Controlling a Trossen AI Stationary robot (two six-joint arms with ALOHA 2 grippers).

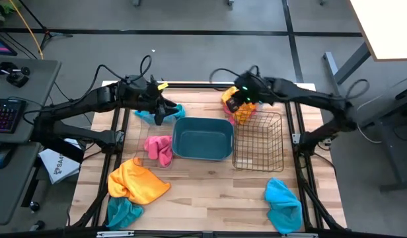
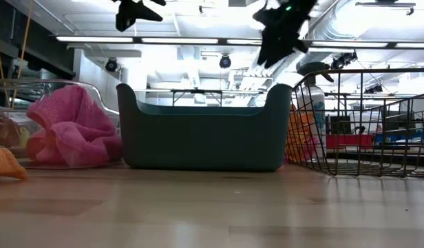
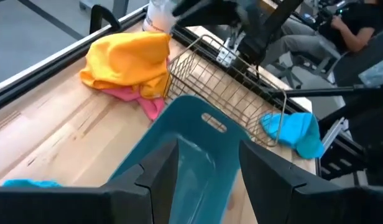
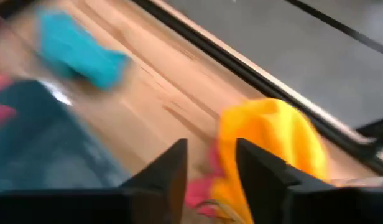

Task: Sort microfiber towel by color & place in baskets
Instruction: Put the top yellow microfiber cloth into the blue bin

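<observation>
I am holding the right gripper (image 4: 210,163) with its jaws a little open and empty. The orange-yellow towel (image 1: 235,106) is lying just beside them, upper centre of the high view, touching the wire-mesh basket (image 1: 258,141). The left gripper (image 3: 207,163), jaws open and empty, is hanging over the turquoise towel at the table's back edge.

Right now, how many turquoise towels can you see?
3: one at the table's back edge by the left gripper, one at the front-left corner, one at front right. More may be hidden under other towels.
</observation>
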